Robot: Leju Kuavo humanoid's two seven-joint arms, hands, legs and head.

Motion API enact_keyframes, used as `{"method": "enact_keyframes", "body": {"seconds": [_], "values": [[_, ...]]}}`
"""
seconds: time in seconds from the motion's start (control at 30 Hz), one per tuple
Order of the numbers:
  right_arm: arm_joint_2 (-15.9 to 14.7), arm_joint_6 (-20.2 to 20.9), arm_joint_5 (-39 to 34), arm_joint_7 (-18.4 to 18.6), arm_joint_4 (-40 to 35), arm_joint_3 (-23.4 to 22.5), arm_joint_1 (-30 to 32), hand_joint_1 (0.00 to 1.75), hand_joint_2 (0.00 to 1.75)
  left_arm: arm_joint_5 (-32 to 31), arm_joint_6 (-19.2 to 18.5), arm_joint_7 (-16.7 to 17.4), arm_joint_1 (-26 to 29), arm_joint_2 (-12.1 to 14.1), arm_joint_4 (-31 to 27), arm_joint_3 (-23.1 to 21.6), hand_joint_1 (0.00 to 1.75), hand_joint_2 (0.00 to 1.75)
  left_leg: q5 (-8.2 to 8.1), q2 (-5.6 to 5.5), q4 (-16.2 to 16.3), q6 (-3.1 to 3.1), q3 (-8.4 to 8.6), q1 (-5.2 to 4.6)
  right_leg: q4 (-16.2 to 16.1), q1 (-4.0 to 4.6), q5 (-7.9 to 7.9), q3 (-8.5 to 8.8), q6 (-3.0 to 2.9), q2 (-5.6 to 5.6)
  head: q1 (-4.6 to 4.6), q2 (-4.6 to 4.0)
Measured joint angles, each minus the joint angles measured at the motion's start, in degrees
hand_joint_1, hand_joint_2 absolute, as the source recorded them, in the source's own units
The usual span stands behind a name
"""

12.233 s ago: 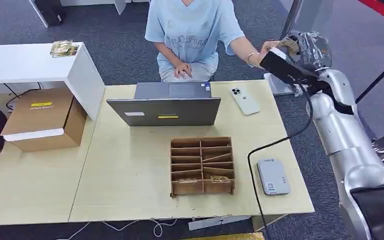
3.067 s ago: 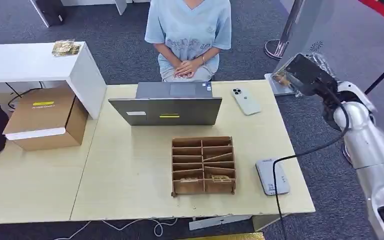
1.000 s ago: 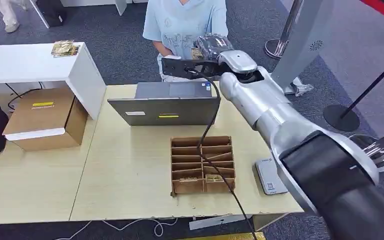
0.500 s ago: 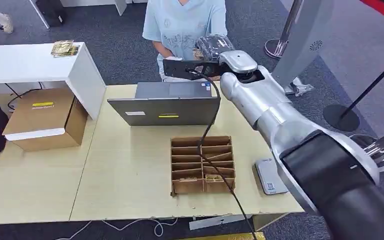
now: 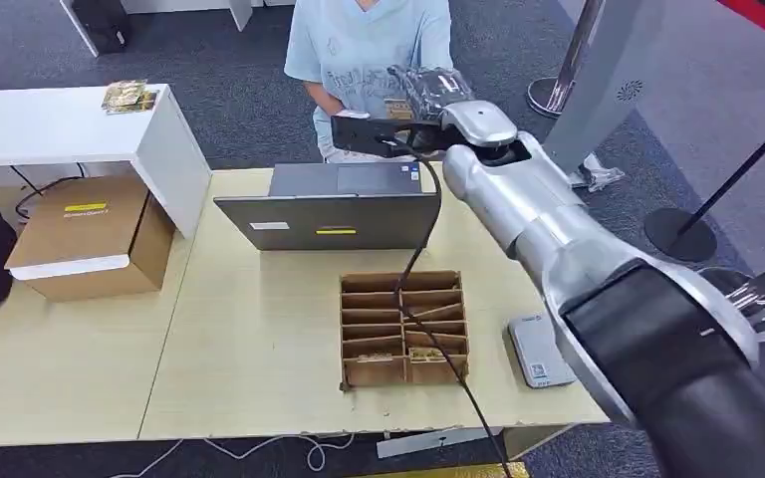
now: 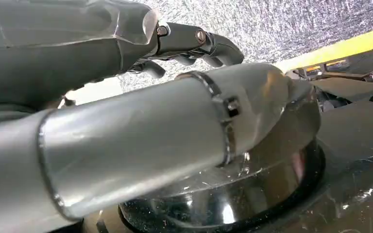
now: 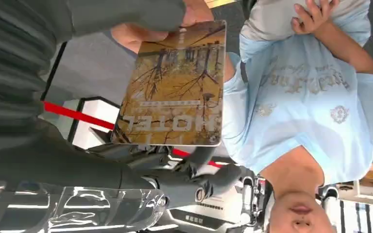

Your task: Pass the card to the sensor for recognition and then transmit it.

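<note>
My right hand [image 5: 425,88] is stretched out past the laptop, close in front of the seated person in a light blue shirt [image 5: 369,45]. It is open, and the person's hand holds a brown-gold card [image 7: 175,87] printed HOTEL by its dark fingers [image 7: 184,170]; in the head view the card [image 5: 395,106] is a small patch under the hand. Part of the person's arm [image 7: 131,39] lies behind the card. The grey card sensor [image 5: 536,354] lies flat at the table's right edge, partly behind my arm. My left hand [image 6: 189,43] hangs down, holding nothing, with its fingers loosely bent.
A grey laptop [image 5: 334,214] stands at the back of the table [image 5: 249,339]. A cardboard divider box [image 5: 403,329] sits in the middle, with a black cable across it. A cardboard carton [image 5: 85,234] and a white desk [image 5: 50,124] are at the left.
Three seconds ago my right hand was out to the right of the table; it has swung left to the person with the card. In the last half second it drifted slightly right.
</note>
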Motion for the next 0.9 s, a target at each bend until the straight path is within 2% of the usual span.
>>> {"method": "enact_keyframes", "body": {"seconds": [0.17, 0.27, 0.43, 0.57, 0.7, 0.8, 0.9], "values": [[-0.79, -0.20, 0.31, -0.07, 0.17, -0.11, 0.01, 0.00, 1.75, 0.00, -0.13, 0.33, -0.04, 0.00, 0.00, 0.00, 0.00, 0.00, 0.00, 0.00, 0.00, 0.00, 0.00, -0.01, 0.00, -0.01, 0.00, 0.00, 0.00, 0.00, 0.00, 0.00], [-1.29, -1.78, -0.29, -1.18, 0.17, -0.55, 0.04, 0.00, 1.75, 2.09, -0.09, 0.57, -0.05, -0.04, 0.00, 0.00, 0.00, 0.00, 0.00, 0.00, 0.01, 0.00, 0.00, -0.01, 0.00, -0.01, 0.00, 0.00, 0.00, 0.00, 0.00, 0.00], [-2.80, -10.07, -4.76, -8.06, -1.98, -4.54, 0.86, 0.00, 1.75, 5.01, 0.00, 0.26, -0.02, -0.22, 0.00, 0.00, 0.00, 0.00, 0.00, 0.00, 0.01, 0.00, 0.00, -0.01, -0.01, -0.01, 0.00, -0.01, 0.00, -0.01, 0.00, 0.00], [-4.66, -12.72, -11.57, -14.26, -7.29, -9.69, 3.86, 0.00, 1.75, 5.01, 0.13, -0.02, 0.03, -0.22, 0.00, 0.00, 0.00, 0.00, 0.00, -0.01, 0.01, 0.00, 0.01, -0.01, -0.02, -0.01, 0.00, -0.01, 0.00, -0.01, 0.00, 0.00], [-8.29, -8.26, -25.87, -20.22, -20.34, -17.34, 12.00, 0.00, 1.75, 5.01, 0.24, -0.55, 0.14, -0.24, 0.00, 0.00, 0.00, 0.00, 0.00, -0.16, 0.02, 0.00, -0.01, 0.00, -0.09, 0.00, 0.00, 0.05, 0.00, -0.16, 0.00, 0.00], [-11.37, -4.56, -35.73, -21.29, -31.45, -22.54, 19.71, 0.00, 1.75, 5.01, 0.35, -0.68, 0.18, -0.26, 0.00, 0.00, 0.00, 0.00, -0.01, -0.32, 0.02, 0.02, -0.04, -0.01, -0.13, 0.00, -0.01, 0.08, 0.01, -0.28, 0.00, 0.00], [-14.58, -0.63, -45.80, -20.74, -42.20, -27.52, 27.79, 0.00, 1.75, 5.01, 0.79, -0.68, 0.23, -0.33, 0.00, 0.00, 0.00, 0.00, -0.04, -0.39, 0.03, 0.04, -0.06, -0.01, -0.18, 0.00, -0.02, 0.10, 0.03, -0.34, 0.00, 0.00]]}}
